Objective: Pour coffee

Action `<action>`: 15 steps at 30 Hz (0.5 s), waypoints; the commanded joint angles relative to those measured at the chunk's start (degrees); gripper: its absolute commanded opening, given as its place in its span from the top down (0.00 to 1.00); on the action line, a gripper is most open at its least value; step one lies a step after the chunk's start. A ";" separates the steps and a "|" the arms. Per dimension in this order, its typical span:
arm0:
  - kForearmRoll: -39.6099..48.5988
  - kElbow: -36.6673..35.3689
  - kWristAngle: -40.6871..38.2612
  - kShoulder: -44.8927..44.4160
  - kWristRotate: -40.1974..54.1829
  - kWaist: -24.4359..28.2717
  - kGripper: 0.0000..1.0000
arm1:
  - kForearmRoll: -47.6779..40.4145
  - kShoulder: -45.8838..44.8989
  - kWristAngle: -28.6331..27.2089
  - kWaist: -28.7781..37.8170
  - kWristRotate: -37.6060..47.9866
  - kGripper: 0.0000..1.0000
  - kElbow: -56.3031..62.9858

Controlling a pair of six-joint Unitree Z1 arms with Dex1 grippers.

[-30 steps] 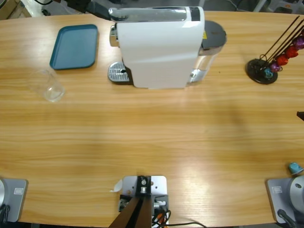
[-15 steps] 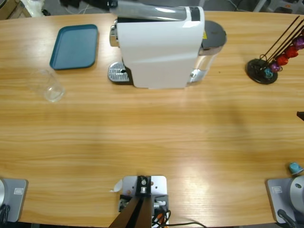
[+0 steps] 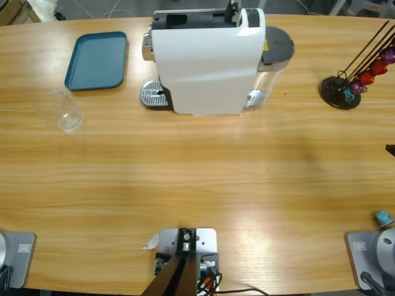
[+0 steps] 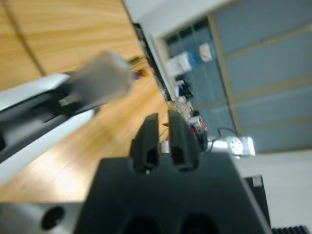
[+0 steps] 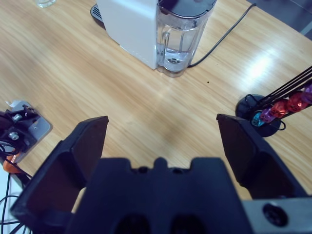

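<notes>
**Coffee machine** (image 3: 207, 61): stands at 12 o'clock on the table (image 3: 197, 179). The silver arm that lay across its top a moment ago is gone from the high view. You now see the dark top bare, with a slot and a small lever (image 3: 232, 8) that looks raised.

**Left gripper** (image 4: 164, 122): pulled back and tilted toward the room. Its claw is drawn together with only a sliver of gap and carries nothing. The machine's top edge passes blurred at its 9 o'clock.

**Right gripper** (image 5: 163, 122): hangs over bare table with its claw spread wide and empty. The machine's water tank (image 5: 181, 34) is at its 12 o'clock.

**Glass** (image 3: 63, 111): sits at 8 o'clock from the machine, well apart from the drip tray (image 3: 153, 95). You can see no coffee in it or anywhere else.

**Blue tray** (image 3: 97, 60): lies at 9 o'clock from the machine.

**Capsule stand** (image 3: 340, 92): stands at 3 o'clock from the machine.

**Loose teal capsule** (image 3: 384, 217): lies at the table's 4 o'clock edge.

**Reading for you:** the work on the machine's top seems finished or paused. No pouring can begin while the glass is away from the spout, so the likely next need is to move the glass onto the drip tray.
</notes>
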 commanded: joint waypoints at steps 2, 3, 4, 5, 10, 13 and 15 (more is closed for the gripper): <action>1.09 17.42 22.82 -10.74 24.61 -6.10 0.01 | -8.12 -8.01 -22.01 -4.54 7.19 0.24 2.18; 4.83 21.36 31.32 -14.08 30.62 -8.79 0.01 | -9.82 -6.03 -23.33 -8.35 7.01 0.25 2.43; 7.50 24.35 37.27 -16.40 33.68 -11.25 0.00 | -11.72 -3.73 -23.24 -12.40 6.80 0.25 2.57; 9.00 27.64 41.17 -18.70 35.31 -13.43 0.00 | -14.21 -0.86 -21.71 -16.74 6.78 0.25 2.88; 9.33 42.19 44.60 -29.69 34.47 -17.74 0.01 | -31.35 12.22 -19.43 -19.64 6.43 0.25 9.44; 9.19 46.16 44.60 -33.97 31.66 -19.02 0.01 | -40.05 14.78 -18.56 -19.64 6.75 0.36 15.40; 8.89 47.82 44.68 -35.21 30.55 -19.34 0.01 | -41.58 15.57 -18.62 -19.83 6.78 0.36 16.60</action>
